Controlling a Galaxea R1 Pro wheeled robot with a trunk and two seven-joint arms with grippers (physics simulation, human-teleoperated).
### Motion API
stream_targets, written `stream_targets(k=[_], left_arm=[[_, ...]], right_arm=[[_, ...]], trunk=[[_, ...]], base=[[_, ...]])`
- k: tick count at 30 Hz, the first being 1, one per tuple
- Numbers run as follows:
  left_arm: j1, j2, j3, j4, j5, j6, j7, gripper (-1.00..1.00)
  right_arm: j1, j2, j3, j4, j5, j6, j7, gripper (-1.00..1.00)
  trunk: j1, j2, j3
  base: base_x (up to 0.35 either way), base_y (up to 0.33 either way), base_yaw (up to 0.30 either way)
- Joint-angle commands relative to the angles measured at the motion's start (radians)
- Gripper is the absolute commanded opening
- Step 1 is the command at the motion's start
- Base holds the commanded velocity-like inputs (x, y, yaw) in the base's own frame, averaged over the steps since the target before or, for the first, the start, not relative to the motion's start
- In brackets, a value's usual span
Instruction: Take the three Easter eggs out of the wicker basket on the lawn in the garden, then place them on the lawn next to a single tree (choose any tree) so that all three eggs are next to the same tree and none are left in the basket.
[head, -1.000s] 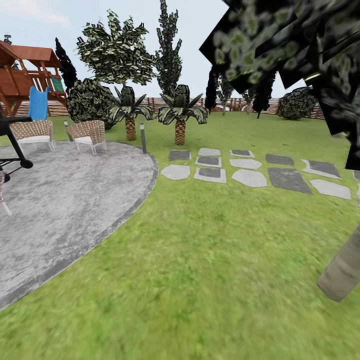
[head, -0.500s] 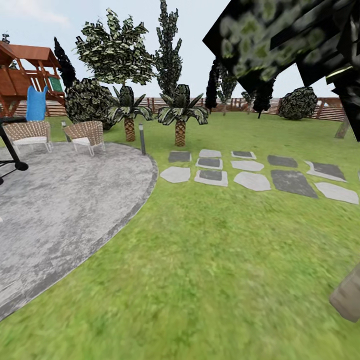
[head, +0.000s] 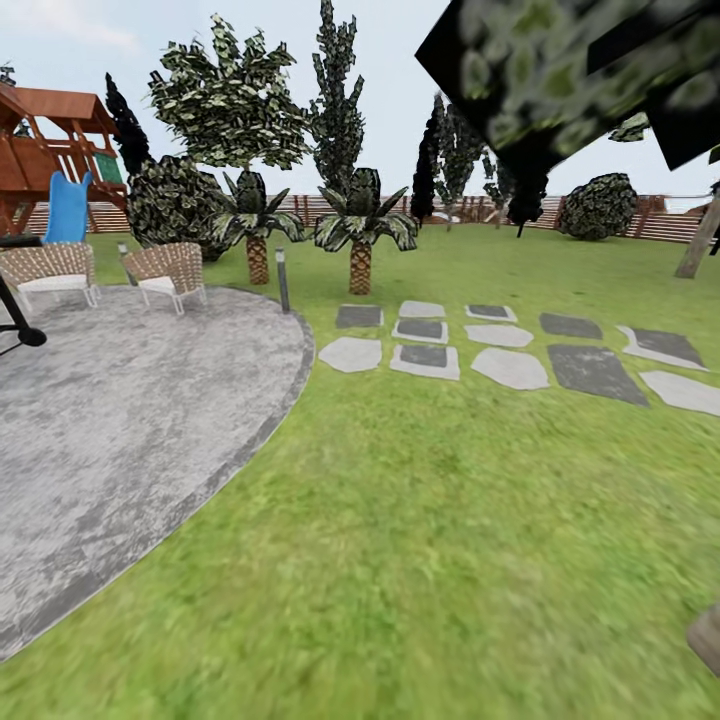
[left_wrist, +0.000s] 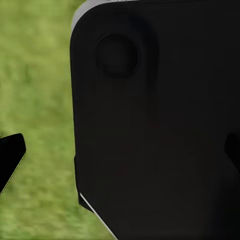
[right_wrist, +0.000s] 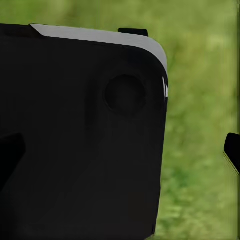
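The lawn (head: 430, 520) spreads wide and green ahead of me in the head view. A pale grey-beige trunk of a tree (head: 707, 636) pokes in at the bottom right corner, with its dark foliage (head: 560, 70) overhead. The Easter eggs and the wicker basket are out of view. In the left wrist view, my left gripper (left_wrist: 122, 152) is open, its dark fingertips (left_wrist: 10, 156) far apart in front of a black panel of my own body, with grass beside it. My right gripper (right_wrist: 122, 152) is open too, one fingertip (right_wrist: 233, 150) over blurred grass. Neither holds anything.
A grey round patio (head: 120, 420) with two wicker chairs (head: 170, 272) lies to the left, and a short lamp post (head: 283, 280) stands at its edge. Grey stepping stones (head: 510, 345) cross the middle. Two small palms (head: 360, 235), a bush (head: 598, 205), a leaning trunk (head: 697, 245) and the slat fence (head: 660, 225) stand beyond.
The whole head view has shifted, so the camera has moved: the near pale trunk has slid down into the bottom right corner, and more of the far right fence shows.
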Motion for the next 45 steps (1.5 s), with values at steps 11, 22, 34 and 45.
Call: stream_targets(k=[11, 22, 34, 45], left_arm=[[0.000, 0.001, 0.001, 0.000, 0.001, -0.002, 0.002, 1.00], [0.000, 0.000, 0.001, 0.000, 0.001, -0.003, 0.002, 1.00], [0.000, -0.001, 0.000, 0.000, 0.001, -0.003, 0.002, 1.00], [0.000, -0.001, 0.000, 0.000, 0.001, -0.003, 0.002, 1.00]], right_arm=[[-0.001, 0.000, 0.001, 0.001, 0.003, -0.003, 0.000, 1.00], [-0.001, 0.000, 0.001, 0.001, 0.003, -0.003, 0.000, 1.00], [-0.001, 0.000, 0.001, 0.001, 0.003, -0.003, 0.000, 1.00], [-0.001, 0.000, 0.001, 0.001, 0.003, -0.003, 0.000, 1.00]], trunk=[[0.001, 0.000, -0.001], [0.001, 0.000, -0.001], [0.001, 0.000, -0.001], [0.001, 0.000, -0.001]], base=[[0.328, 0.000, 0.000], [0.328, 0.000, 0.000], [0.328, 0.000, 0.000], [0.328, 0.000, 0.000]])
